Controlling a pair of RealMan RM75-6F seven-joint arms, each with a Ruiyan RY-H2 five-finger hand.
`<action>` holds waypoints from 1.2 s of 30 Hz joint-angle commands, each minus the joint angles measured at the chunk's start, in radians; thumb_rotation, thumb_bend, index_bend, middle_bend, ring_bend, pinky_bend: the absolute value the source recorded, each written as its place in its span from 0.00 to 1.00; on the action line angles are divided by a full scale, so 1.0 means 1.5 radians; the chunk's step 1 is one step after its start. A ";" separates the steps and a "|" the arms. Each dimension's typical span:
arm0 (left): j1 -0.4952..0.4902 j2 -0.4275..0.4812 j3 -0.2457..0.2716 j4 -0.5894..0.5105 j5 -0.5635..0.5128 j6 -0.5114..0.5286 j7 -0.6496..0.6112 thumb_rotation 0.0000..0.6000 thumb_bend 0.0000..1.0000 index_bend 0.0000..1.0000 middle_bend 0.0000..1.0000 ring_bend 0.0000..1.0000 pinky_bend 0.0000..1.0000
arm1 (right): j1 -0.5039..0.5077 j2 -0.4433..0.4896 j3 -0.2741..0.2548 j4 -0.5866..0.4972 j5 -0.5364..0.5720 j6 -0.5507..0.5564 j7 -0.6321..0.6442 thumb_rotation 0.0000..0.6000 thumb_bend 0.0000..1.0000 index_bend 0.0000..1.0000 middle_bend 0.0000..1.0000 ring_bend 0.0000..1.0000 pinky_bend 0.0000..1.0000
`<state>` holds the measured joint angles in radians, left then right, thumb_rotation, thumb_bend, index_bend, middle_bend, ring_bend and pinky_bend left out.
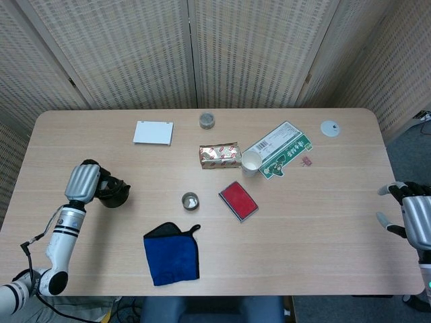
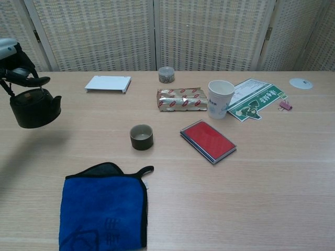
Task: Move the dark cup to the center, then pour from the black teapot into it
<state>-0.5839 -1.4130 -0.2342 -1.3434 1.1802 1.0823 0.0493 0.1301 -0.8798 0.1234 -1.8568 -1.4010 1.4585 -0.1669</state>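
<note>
1. The tabletop (image 1: 323, 222) is pale wood with rounded corners and fine grain running across its width; woven, cream-coloured folding screens (image 1: 256, 47) close it in along the far side and both ends.
2. The left hand (image 1: 83, 182) sits over the left part of the tabletop, its fingers wrapped round the handle of the black teapot (image 2: 34, 107), which hangs clear of the wood in the chest view, casting a soft shadow below it.
3. The dark cup (image 2: 141, 137) stands upright near the middle of the tabletop, apart from the teapot and just behind the blue cloth (image 2: 103, 205) that lies flat at the near edge.
4. To the cup's right lies a red pad (image 2: 208, 140), set at an angle; behind it a white paper cup (image 2: 220, 99) stands beside a gold foil packet (image 2: 182, 99) and touches a green-and-white printed sheet (image 1: 277, 151).
5. Further back are a white flat box (image 1: 153, 132), a small round tin (image 1: 207, 120) and, towards the far right corner, a white disc (image 1: 329, 128); a small pink clip (image 2: 285, 105) lies by the printed sheet.
6. The right hand (image 1: 416, 221) hovers at the right edge, fingers spread, holding nothing.
</note>
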 commanded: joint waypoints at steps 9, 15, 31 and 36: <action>-0.009 0.002 0.008 -0.011 0.037 0.007 -0.002 0.88 0.36 1.00 1.00 0.96 0.30 | 0.000 0.004 0.006 -0.008 0.005 0.005 -0.009 1.00 0.19 0.44 0.40 0.32 0.37; -0.022 -0.004 0.014 -0.011 0.057 0.002 0.010 0.89 0.36 1.00 1.00 0.96 0.30 | -0.004 0.004 0.004 -0.010 0.005 0.008 -0.013 1.00 0.19 0.44 0.40 0.32 0.37; -0.051 -0.040 0.023 0.003 0.084 0.002 0.054 0.90 0.36 1.00 1.00 0.97 0.31 | -0.011 -0.001 -0.002 -0.010 0.008 0.008 -0.014 1.00 0.19 0.44 0.40 0.32 0.37; -0.058 -0.052 0.028 0.010 0.092 0.005 0.075 0.90 0.36 1.00 1.00 0.97 0.32 | -0.013 -0.002 -0.002 -0.007 0.009 0.009 -0.012 1.00 0.19 0.44 0.40 0.32 0.37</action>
<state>-0.6677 -1.4873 -0.1939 -1.3311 1.3156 1.0885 0.1563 0.1110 -0.8833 0.1205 -1.8674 -1.3868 1.4717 -0.1850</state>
